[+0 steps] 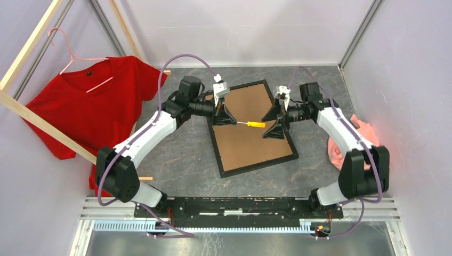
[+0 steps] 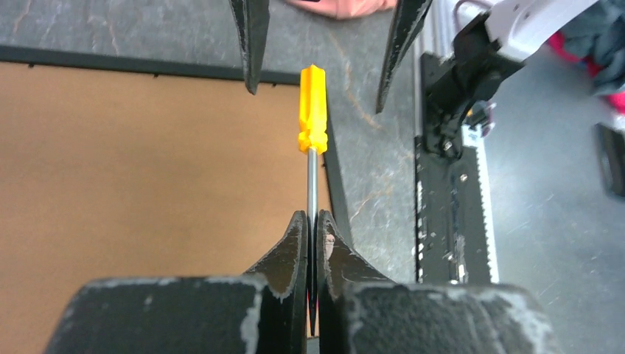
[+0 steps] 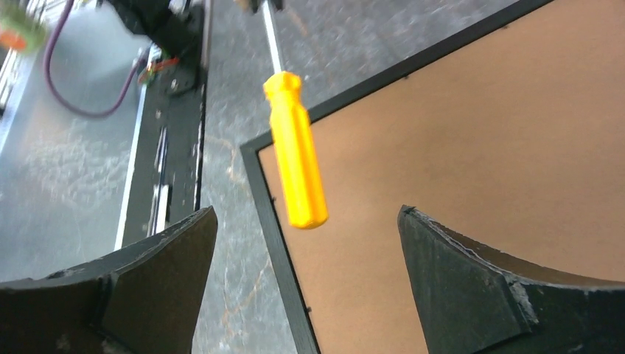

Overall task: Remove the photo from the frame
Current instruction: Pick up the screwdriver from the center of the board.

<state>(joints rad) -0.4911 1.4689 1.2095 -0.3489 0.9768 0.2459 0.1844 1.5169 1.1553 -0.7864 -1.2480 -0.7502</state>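
The black frame lies face down on the grey table, its brown backing board facing up. The photo is hidden beneath the board. My left gripper is shut on the metal shaft of a yellow-handled screwdriver and holds it above the board. In the left wrist view the fingers pinch the shaft, and the handle points away. My right gripper is open and faces the handle end. In the right wrist view the handle hangs between the spread fingers, over the frame's edge.
A red T-shirt on a pink hanger hangs from a pale wooden rack at the left. A pink cloth lies beside the right arm. The black mounting rail runs along the near edge.
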